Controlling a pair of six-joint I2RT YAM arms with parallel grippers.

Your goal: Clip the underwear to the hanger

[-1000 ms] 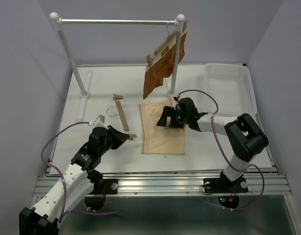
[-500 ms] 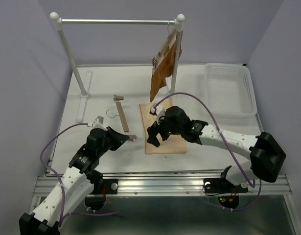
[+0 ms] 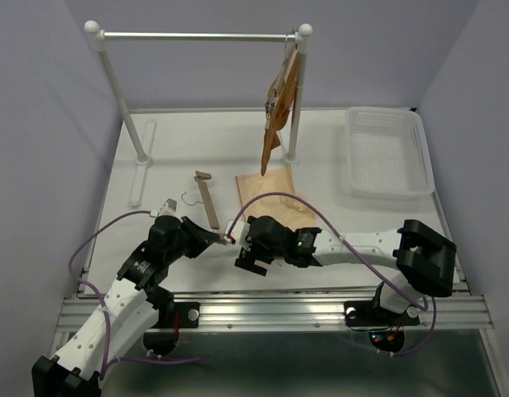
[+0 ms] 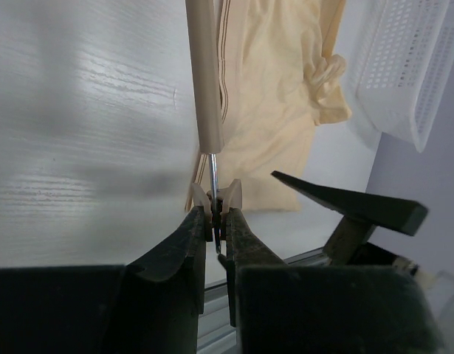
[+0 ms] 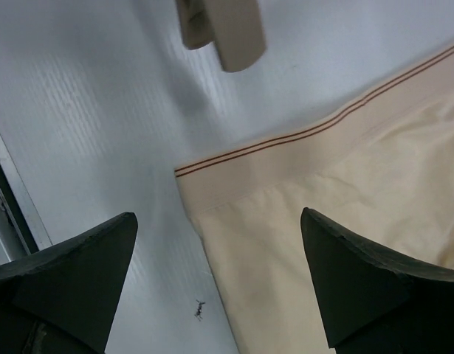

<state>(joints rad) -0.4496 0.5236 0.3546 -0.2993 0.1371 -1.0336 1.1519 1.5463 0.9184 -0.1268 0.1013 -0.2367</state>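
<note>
The hanger [image 3: 208, 201], a slim wooden bar, is held up above the table left of the underwear [image 3: 266, 186], a pale beige cloth spread flat. My left gripper [image 3: 223, 240] is shut on the clip at the bar's near end. In the left wrist view the bar [image 4: 204, 81] runs away from that gripper [image 4: 218, 214], whose jaws pinch the clip [image 4: 218, 198]. My right gripper [image 3: 244, 258] stands open above the near left corner of the underwear [image 5: 337, 214]. In the right wrist view that gripper [image 5: 218, 214] straddles the striped waistband corner without touching it, and the clip [image 5: 225, 26] shows at the top.
A clothes rack [image 3: 196, 36] spans the back, with a rust-brown garment [image 3: 275, 112] hanging at its right post. A white basket [image 3: 386, 153] stands at the back right. The right arm lies across the near part of the underwear.
My right arm has swept from the underwear's far side to its near left corner, jaws still open. The hanging brown garment has swung round. My left gripper keeps its grip.
</note>
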